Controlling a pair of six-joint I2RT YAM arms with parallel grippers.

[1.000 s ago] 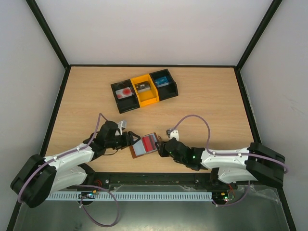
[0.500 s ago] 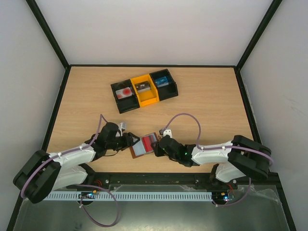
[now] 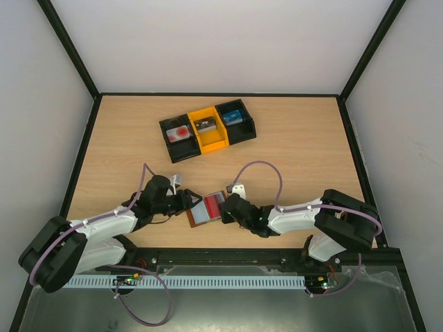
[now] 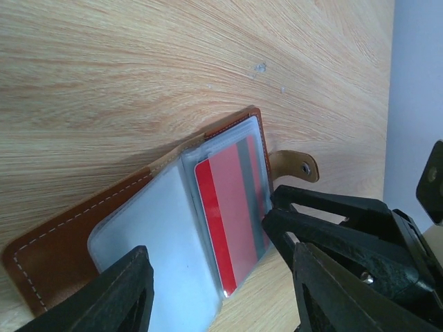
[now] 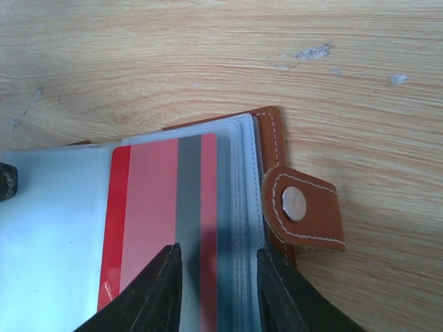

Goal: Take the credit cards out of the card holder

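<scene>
Card holder (image 3: 199, 215) lies open and flat on the wooden table (image 3: 297, 159), low in the middle of the overhead frame, just beyond the arm bases. Its brown leather faces down and its clear pockets face up. A red card (image 3: 212, 205) with a grey stripe sits among the clear sleeves of its right-hand leaf. A small brown snap tab (image 5: 304, 204) sticks out past that leaf's outer edge.

The left gripper (image 3: 185, 202) is at the holder's left edge with its fingers well apart. In its wrist view one finger overlaps the left leaf, but whether it presses on it cannot be told. The right gripper (image 3: 225, 209) meets the holder's right side. Its fingers stand a narrow gap apart with their tips over the red card and the sleeves. The card's long edge shows flat in that gap, and nothing is pinched between them.

Farther up the frame, well apart from the holder, stands a three-part tray (image 3: 214, 146), with a yellow middle compartment and black outer ones. A white card with a red round mark (image 3: 181, 131) lies in its left compartment, a dark card (image 3: 203, 124) in the middle and a blue card (image 3: 233, 116) in the right.
</scene>
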